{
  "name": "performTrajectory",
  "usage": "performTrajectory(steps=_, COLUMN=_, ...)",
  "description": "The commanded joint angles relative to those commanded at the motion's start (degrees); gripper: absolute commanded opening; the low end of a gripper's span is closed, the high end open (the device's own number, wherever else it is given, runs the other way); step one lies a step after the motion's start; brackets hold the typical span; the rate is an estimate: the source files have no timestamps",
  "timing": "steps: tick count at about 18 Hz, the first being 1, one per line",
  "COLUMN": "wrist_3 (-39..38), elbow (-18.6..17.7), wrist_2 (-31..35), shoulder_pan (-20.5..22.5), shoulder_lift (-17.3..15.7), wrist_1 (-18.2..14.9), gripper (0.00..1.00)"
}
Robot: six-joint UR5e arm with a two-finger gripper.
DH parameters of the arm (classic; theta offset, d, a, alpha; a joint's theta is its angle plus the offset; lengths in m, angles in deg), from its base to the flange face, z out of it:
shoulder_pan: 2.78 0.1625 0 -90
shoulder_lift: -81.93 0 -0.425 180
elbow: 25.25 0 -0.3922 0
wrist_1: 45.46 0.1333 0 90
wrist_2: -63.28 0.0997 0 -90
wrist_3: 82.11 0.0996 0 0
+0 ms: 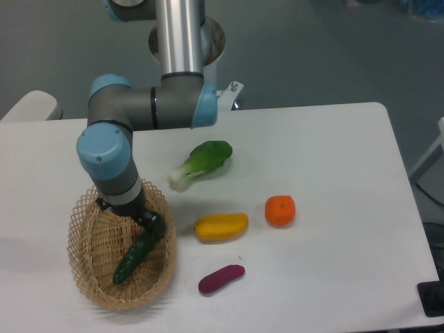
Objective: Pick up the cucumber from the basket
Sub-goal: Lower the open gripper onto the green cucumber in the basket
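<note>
From the fixed camera, our only view, we see the gripper (pixel 151 225) at the basket (pixel 84 215), by the upper end of the cucumber (pixel 135 257). The cucumber lies slantwise on the basket floor, its lower end pointing toward the near rim, and it does not look lifted. Our wrist hides the fingers from this angle, so we cannot tell whether the claw is open, already clenched on the cucumber, or merely touching it from above.

We judge the task to be around the grasp: closing on the cucumber, if not yet made, and the lift clear of the wicker rim are left.

Outside the basket, on the table (pixel 333 152), we have the bok choy (pixel 201 162), a yellow fruit (pixel 220 227), an orange (pixel 279 210) and a purple sweet potato (pixel 220 278), all well clear of our arm.
</note>
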Motion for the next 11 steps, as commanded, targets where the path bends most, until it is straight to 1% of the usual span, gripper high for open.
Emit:
performTrajectory(steps=3, wrist_3=-4.0, elbow=0.3, wrist_2=-0.1, shoulder_pan=-0.2, shoulder_lift=0.8, wrist_1=0.6, gripper=1.0)
performTrajectory(steps=5, wrist_3=-6.1, elbow=0.5, wrist_2=-0.1, shoulder_pan=-0.2, shoulder_lift=1.5, wrist_1=1.7, gripper=1.0)
performTrajectory(steps=6, wrist_3=-6.5, elbow=0.7, wrist_2=-0.1, shoulder_pan=-0.2, shoulder_lift=1.8, wrist_1=2.2, gripper=1.0)
performTrajectory(steps=11, wrist_3=-6.7, elbow=1.8, wrist_2=-0.1, shoulder_pan=-0.2, shoulder_lift=3.1, wrist_1=2.3, gripper=1.0)
